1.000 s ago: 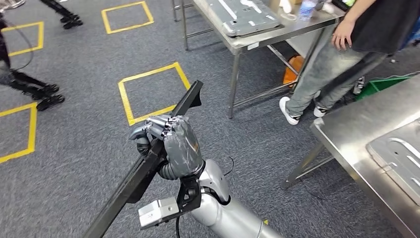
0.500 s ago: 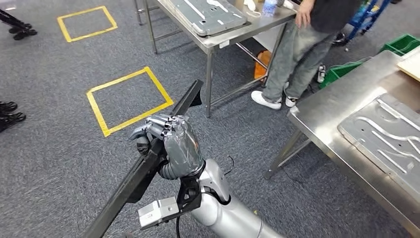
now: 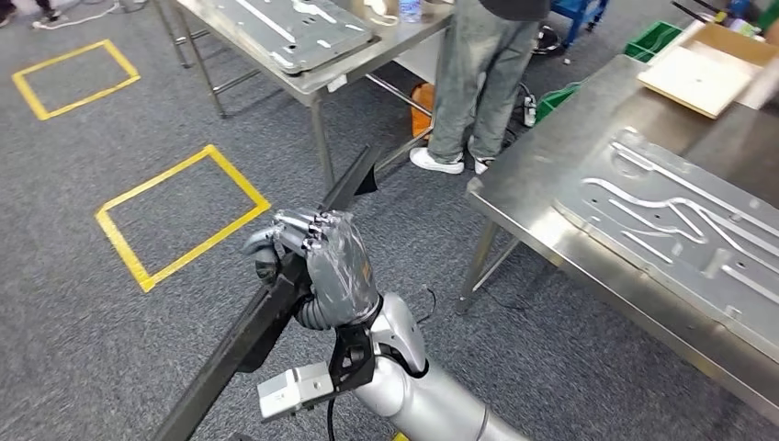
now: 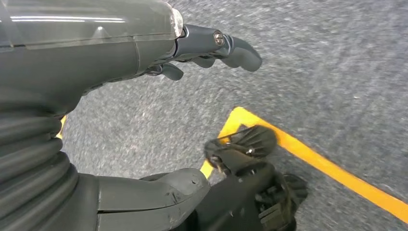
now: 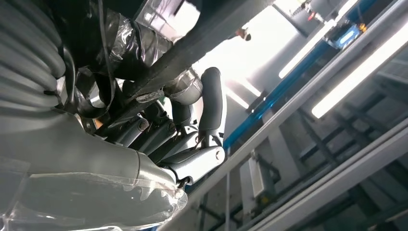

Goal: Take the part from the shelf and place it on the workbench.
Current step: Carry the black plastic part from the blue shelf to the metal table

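The part [image 3: 354, 184] is a long black metal bar that slants from the lower left up toward the middle of the head view. My right hand [image 3: 321, 266] grips it around its middle, fingers wrapped over it. Close up in the right wrist view, the bar [image 5: 211, 36] runs across the curled fingers of that right hand [image 5: 183, 130]. The steel workbench [image 3: 533, 184] stands to the right, its near corner a short way beyond the bar's upper end. My left hand [image 4: 96, 53] hangs over the grey carpet, holding nothing, its fingers apart.
An embossed metal panel [image 3: 680, 230] lies on the workbench, with a flat cardboard box [image 3: 707, 64] at its far end. A second steel table [image 3: 312, 69] carrying a panel stands behind. A person's legs [image 3: 473, 83] are between the two tables. Yellow tape squares [image 3: 179, 216] mark the carpet.
The camera has turned, so the whole scene has slid left and the workbench on the right looms larger and closer. My right hand keeps the same grip on the bar.
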Robot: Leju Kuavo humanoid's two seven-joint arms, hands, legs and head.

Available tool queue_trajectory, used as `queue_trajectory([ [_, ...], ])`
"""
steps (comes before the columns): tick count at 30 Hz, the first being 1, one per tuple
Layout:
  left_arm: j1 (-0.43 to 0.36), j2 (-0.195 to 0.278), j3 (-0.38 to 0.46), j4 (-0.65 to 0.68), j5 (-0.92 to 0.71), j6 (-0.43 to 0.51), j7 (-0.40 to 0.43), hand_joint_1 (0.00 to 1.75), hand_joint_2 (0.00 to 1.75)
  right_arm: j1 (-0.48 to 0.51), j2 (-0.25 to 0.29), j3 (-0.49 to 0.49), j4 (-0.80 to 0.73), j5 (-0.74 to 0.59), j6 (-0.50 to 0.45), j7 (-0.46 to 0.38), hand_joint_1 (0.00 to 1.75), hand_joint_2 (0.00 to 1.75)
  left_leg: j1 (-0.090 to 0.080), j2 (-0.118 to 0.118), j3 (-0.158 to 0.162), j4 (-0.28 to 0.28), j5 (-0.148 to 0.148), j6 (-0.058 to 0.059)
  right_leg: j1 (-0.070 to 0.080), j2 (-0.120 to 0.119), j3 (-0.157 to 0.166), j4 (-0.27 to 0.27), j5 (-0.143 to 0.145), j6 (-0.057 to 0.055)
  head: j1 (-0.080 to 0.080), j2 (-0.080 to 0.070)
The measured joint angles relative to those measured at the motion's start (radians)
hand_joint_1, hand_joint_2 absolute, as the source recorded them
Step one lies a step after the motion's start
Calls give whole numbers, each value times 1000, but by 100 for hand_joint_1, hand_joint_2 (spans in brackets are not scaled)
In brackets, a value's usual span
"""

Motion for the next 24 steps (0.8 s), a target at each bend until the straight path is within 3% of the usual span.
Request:
queue_trajectory([
  [2,5,1,0,0,1,0,0,0,175,-1,1,0,0,0,1,1,175,175,1,-32,-71,136,-57,-3,-1,28,0,1,0,-3,0,0],
  [3,8,2,0,0,2,-1,0,0,175,1,1,0,1,0,1,1,175,175,1,-35,-98,182,-65,-3,-1,42,1,2,0,-3,0,0],
  [4,11,3,0,0,3,-1,0,0,175,2,1,0,1,0,1,1,175,175,1,-36,-111,192,-53,-2,0,57,1,4,-1,-3,0,0],
  [6,13,6,0,0,6,-2,0,0,175,2,1,0,2,0,1,2,175,175,1,-48,-83,99,24,2,-1,85,3,10,-4,1,0,0],
  [8,11,7,1,0,6,-4,0,0,175,1,1,0,1,1,1,2,175,175,3,-85,-33,-31,87,7,-1,108,0,22,-11,10,0,0],
  [10,9,8,2,0,6,-6,0,0,175,1,1,0,1,5,0,3,175,175,1,-105,-13,-80,96,12,-3,127,-9,30,-14,20,0,0],
  [12,8,7,3,0,6,-8,0,0,175,2,1,0,0,9,0,4,175,175,1,-88,-11,-85,97,20,-7,142,-14,32,-13,30,0,0],
  [13,6,6,3,0,6,-9,-1,0,175,2,0,0,-1,11,0,4,175,175,2,-78,-9,-89,100,27,-6,134,-18,40,-19,35,0,0],
  [14,4,6,4,0,6,-9,-1,0,175,2,-2,0,-1,12,-1,5,175,175,4,-68,-7,-94,102,33,-4,112,-29,65,-36,41,1,0],
  [16,1,6,4,0,6,-9,-2,0,175,2,-4,0,-3,14,-2,6,175,175,2,-47,-5,-100,104,44,-4,53,-78,169,-95,51,4,0],
  [17,1,6,5,0,5,-9,-2,0,175,2,-4,0,-3,14,-2,6,175,175,1,-35,-5,-100,103,47,-7,34,-112,238,-127,55,4,0],
  [19,2,7,6,0,4,-8,-2,0,175,4,-5,0,-3,15,-2,6,175,175,-1,-9,-4,-98,99,49,-13,25,-156,321,-148,60,5,0],
  [20,2,7,6,0,4,-8,-2,0,175,5,-6,0,-3,15,-2,7,175,175,-1,3,-3,-97,97,48,-14,23,-151,307,-129,61,5,0],
  [21,1,7,7,0,3,-8,-2,0,175,5,-6,0,-3,15,-2,8,175,175,-1,13,0,-96,94,47,-14,17,-125,254,-94,58,5,0],
  [22,0,7,7,0,3,-8,-2,0,175,4,-6,0,-4,16,-2,8,175,175,-2,23,4,-95,91,45,-11,3,-86,179,-55,52,5,0],
  [24,0,4,7,0,1,-8,-2,0,175,3,-6,0,-6,17,-2,10,175,175,-7,40,11,-95,85,40,1,-36,-23,56,-13,35,4,0],
])
